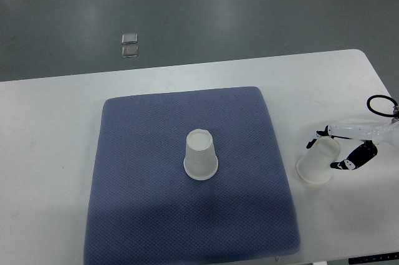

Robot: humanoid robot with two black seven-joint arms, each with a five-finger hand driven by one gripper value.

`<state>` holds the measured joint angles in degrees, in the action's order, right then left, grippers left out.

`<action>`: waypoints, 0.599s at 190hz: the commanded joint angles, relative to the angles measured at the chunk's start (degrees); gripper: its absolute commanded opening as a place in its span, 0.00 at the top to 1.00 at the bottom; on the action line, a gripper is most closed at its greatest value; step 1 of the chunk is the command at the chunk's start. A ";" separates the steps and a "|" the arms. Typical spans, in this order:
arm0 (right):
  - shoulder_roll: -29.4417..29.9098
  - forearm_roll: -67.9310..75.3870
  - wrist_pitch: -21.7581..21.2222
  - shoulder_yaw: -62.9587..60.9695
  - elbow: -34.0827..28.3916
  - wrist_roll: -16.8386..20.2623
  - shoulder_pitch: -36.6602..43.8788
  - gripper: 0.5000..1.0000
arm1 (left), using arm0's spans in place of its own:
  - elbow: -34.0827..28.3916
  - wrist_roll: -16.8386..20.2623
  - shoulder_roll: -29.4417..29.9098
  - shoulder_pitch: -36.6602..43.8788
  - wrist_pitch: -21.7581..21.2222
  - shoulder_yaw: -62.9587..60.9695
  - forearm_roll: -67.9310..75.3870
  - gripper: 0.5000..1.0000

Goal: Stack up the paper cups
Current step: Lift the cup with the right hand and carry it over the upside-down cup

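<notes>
One white paper cup (pixel 201 155) stands upside down near the middle of the blue mat (pixel 137 178). A second white paper cup (pixel 318 164) stands upside down on the white table just right of the mat. My right hand (pixel 340 149) comes in from the right edge and its fingers are closed around this second cup's upper end. The left arm does not show.
The white table (pixel 50 153) carries the mat; its far edge runs across the upper part of the view, with grey floor beyond. A black cable loop (pixel 380 104) lies near the right arm. A small clear object (pixel 130 45) sits on the floor.
</notes>
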<state>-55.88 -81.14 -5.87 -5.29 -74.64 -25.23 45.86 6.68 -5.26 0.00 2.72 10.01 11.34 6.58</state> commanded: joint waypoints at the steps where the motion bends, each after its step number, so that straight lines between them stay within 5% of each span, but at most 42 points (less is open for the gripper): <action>1: -0.37 0.19 -0.02 -0.51 0.19 -0.35 0.19 0.69 | 0.00 -0.01 0.00 0.00 0.01 0.00 0.01 0.00; 26: -0.81 2.65 -1.60 -1.31 0.54 -0.35 2.91 0.68 | 0.00 -0.01 0.00 0.00 0.01 0.00 0.01 0.00; 67: -1.16 9.51 -10.48 -7.11 0.72 -0.08 9.15 0.67 | 0.00 -0.01 0.00 0.00 0.01 0.00 0.01 0.00; 114: 4.82 12.23 -17.07 -13.52 0.37 0.80 15.13 0.67 | 0.00 -0.01 0.00 0.00 0.01 0.00 0.01 0.00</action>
<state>-53.75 -69.57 -20.17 -16.98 -74.08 -24.65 58.25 6.68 -5.29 0.00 2.72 10.02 11.34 6.60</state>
